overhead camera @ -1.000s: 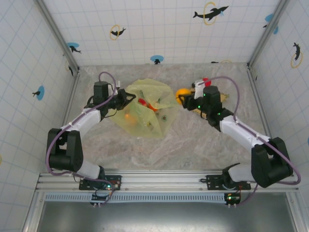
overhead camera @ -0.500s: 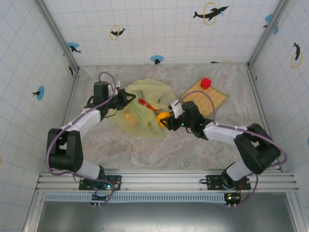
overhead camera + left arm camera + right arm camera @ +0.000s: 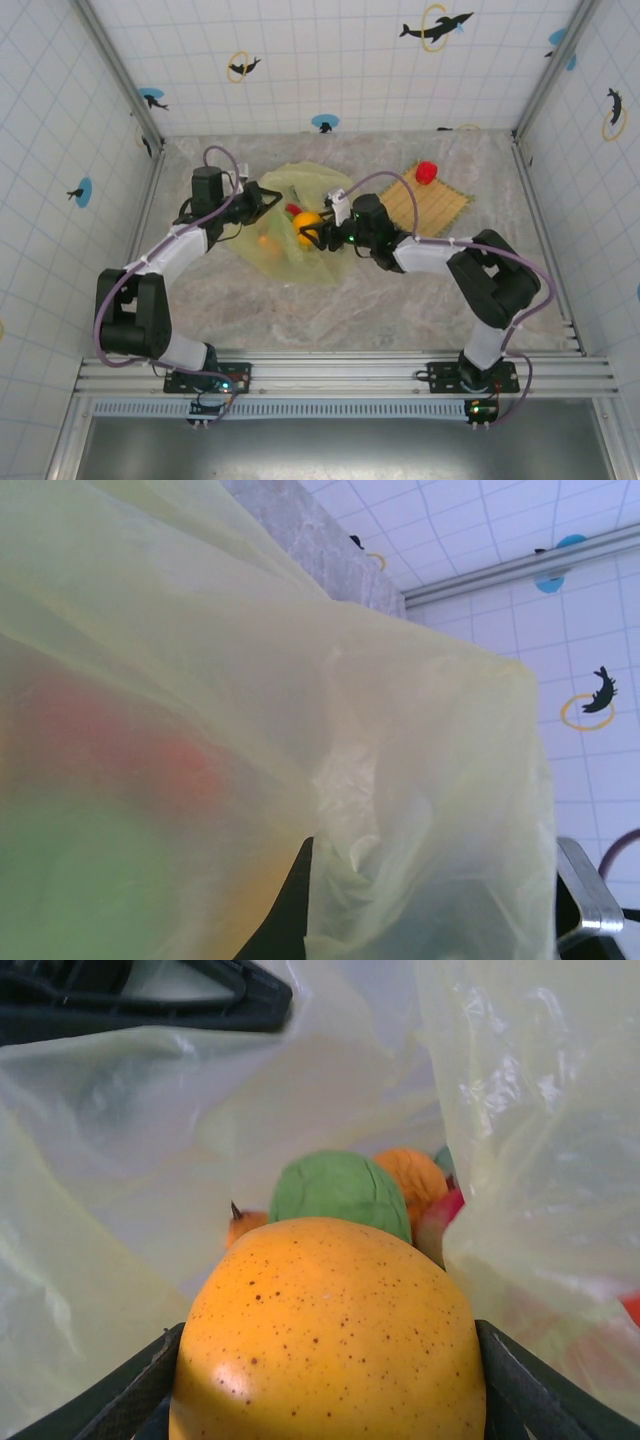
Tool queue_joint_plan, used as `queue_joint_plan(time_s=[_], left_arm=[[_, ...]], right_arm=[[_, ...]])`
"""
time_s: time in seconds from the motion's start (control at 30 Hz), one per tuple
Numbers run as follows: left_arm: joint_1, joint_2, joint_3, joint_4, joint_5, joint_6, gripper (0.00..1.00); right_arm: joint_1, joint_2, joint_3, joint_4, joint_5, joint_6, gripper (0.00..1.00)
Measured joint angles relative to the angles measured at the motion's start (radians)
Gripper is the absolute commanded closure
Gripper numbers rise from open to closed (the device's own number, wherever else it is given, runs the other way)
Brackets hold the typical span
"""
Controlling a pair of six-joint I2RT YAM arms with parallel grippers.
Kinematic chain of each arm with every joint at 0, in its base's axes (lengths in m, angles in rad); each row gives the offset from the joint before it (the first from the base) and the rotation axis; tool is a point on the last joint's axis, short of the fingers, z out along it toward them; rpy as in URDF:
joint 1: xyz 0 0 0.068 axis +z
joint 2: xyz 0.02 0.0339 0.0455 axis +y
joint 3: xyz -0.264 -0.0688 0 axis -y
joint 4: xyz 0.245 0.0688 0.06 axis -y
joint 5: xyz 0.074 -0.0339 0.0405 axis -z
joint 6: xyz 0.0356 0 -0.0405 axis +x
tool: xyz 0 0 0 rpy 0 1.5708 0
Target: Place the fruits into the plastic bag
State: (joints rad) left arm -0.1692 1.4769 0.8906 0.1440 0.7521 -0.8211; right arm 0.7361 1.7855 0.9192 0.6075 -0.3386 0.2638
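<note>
One yellow-orange fruit at the mouth
Right gripper clasps it inside the plastic bag opening (other fruits lie within); left gripper pinches the rim, lifting it open.

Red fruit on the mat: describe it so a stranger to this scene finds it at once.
Look at the far right of the table, where a square woven mat lies right of the yellow-green plastic bag. A small red fruit sits at the mat's far edge. It alone sits apart from the bag.
</note>
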Motion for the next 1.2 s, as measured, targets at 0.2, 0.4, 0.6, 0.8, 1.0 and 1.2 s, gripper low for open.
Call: queue_joint_plan(time_s=[0.2, 0.4, 0.6, 0.8, 1.0, 1.2], left_arm=[[0.0, -0.007, 0.0, 0.004, 0.003, -0.003, 1.0], [-0.002, -0.007, 0.0, 0.006, 0.007, -0.011, 1.0], [-0.002, -0.007, 0.0, 0.007, 0.007, -0.017, 1.0], [-0.002, -0.007, 0.0, 0.007, 0.007, -0.018, 1.0], [-0.002, -0.007, 0.0, 0.007, 0.007, -0.018, 1.0], [-0.002, -0.007, 0.0, 0.007, 0.007, -0.018, 1.0]], right_arm=[[0.0, 0.11, 0.121, 0.049, 0.025, 0.08, 0.41], [0.005, 0.216, 0.224, 0.127, 0.083, 0.193, 0.41], [0.03, 0.295, 0.298, 0.133, 0.132, 0.246, 0.35], [0.043, 0.324, 0.337, 0.089, 0.143, 0.238, 0.28], [0.04, 0.343, 0.393, 0.023, 0.075, 0.198, 0.21], [0.034, 0.343, 0.393, 0.023, -0.048, 0.193, 0.17]])
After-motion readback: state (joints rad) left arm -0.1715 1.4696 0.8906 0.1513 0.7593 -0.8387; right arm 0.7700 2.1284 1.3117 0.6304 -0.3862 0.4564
